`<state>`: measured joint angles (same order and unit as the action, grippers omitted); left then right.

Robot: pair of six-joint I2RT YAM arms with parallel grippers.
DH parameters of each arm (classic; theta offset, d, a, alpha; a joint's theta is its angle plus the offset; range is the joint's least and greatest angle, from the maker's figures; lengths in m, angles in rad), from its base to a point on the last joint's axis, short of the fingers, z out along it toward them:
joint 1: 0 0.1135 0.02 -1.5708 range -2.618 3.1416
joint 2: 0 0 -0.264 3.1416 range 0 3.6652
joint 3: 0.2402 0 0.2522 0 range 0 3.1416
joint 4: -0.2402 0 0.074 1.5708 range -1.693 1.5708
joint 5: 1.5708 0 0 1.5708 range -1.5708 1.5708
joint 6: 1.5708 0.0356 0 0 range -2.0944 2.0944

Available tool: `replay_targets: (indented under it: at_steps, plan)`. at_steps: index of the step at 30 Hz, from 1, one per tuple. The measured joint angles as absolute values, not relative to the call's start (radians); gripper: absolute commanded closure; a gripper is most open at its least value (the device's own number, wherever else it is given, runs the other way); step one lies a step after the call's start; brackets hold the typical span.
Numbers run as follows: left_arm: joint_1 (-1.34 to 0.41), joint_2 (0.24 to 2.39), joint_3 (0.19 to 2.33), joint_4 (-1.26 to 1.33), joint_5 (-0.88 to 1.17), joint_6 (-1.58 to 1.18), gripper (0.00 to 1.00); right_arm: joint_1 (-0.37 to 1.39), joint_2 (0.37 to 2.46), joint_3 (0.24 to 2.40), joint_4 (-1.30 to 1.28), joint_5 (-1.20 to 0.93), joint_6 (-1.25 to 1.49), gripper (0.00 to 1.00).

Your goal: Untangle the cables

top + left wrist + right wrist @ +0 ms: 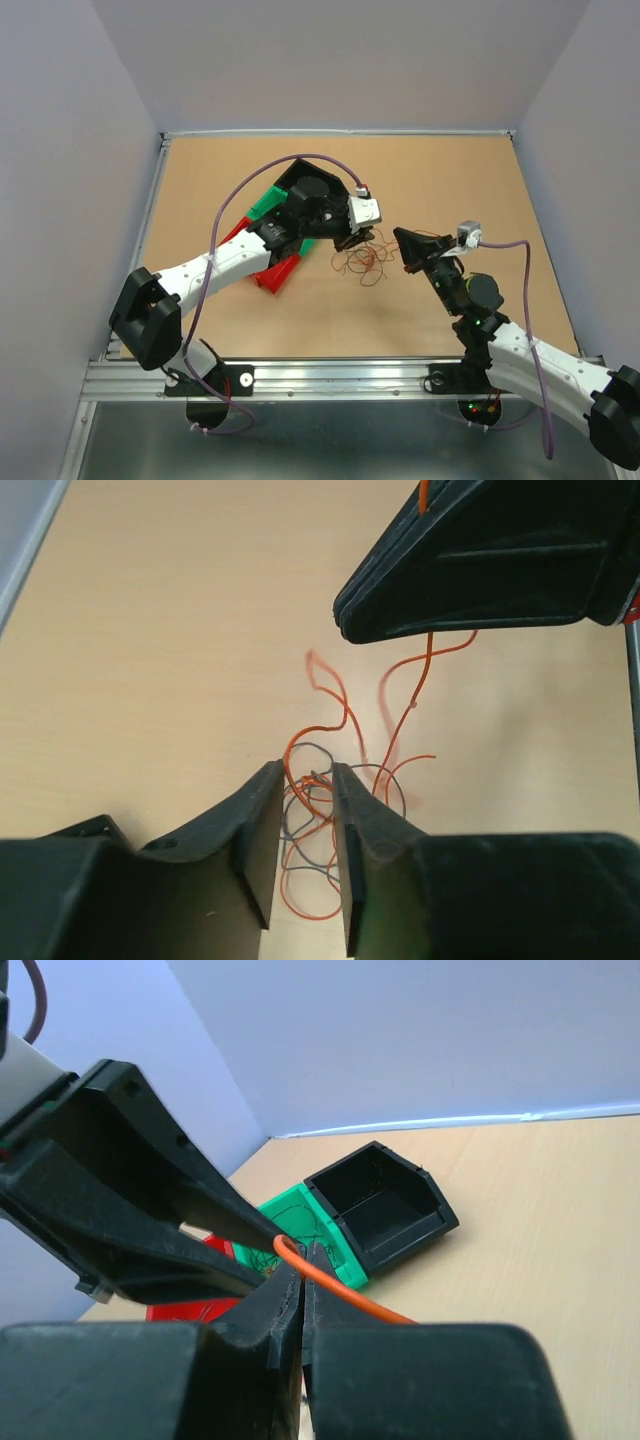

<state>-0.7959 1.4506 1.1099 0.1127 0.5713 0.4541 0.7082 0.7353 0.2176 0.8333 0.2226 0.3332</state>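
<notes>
The pale wooden surface (450, 180) carries an open black plastic bin (385, 1205), with a green plastic bin (310, 1225) touching its side and a red plastic bin (275, 275) just beyond the green one.

The cables (362, 262), a loose curl of hair-thin orange and grey wires, lie on the surface to the near right of the black bin, outside all three bins.

My left end effector (305, 770) is high above the clump, jaws narrow with nothing between them.

My right end effector (300, 1260), farther from the black bin, is closed tight on one orange strand.

If I pull right now, I judge the whole clump could drag along, because the left jaws are not clamping it. The thin strand might also slip out. My two end effectors are close and could knock together.

I can read no brand or label anywhere.
</notes>
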Motion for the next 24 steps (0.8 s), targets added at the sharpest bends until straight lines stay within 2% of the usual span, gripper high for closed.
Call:
replay_targets:
  at_steps: [2, 5, 9, 15, 20, 23, 24]
  plan:
    - [-0.8, 1.472, 1.122, 0.101, 0.567, 0.464, 0.39, 0.708, 0.733, 0.218, 0.831, 0.23, 0.337, 0.99]
    - [-0.806, 1.498, 1.127, 0.097, 0.572, 0.482, 0.3, 0.709, 0.733, 0.218, 0.817, 0.233, 0.341, 0.99]
    - [-0.813, 1.525, 1.127, 0.091, 0.59, 0.499, 0.23, 0.708, 0.734, 0.218, 0.813, 0.237, 0.348, 0.99]
    - [-0.825, 1.583, 1.127, 0.091, 0.638, 0.523, 0.18, 0.708, 0.732, 0.218, 0.813, 0.245, 0.363, 0.99]
    - [-0.835, 1.627, 1.127, 0.096, 0.672, 0.537, 0.21, 0.709, 0.72, 0.217, 0.812, 0.271, 0.384, 0.99]
    - [-0.851, 1.67, 1.13, 0.109, 0.677, 0.54, 0.28, 0.709, 0.705, 0.212, 0.809, 0.293, 0.397, 0.99]
    - [-0.858, 1.69, 1.135, 0.108, 0.678, 0.541, 0.35, 0.708, 0.697, 0.212, 0.808, 0.301, 0.401, 0.99]
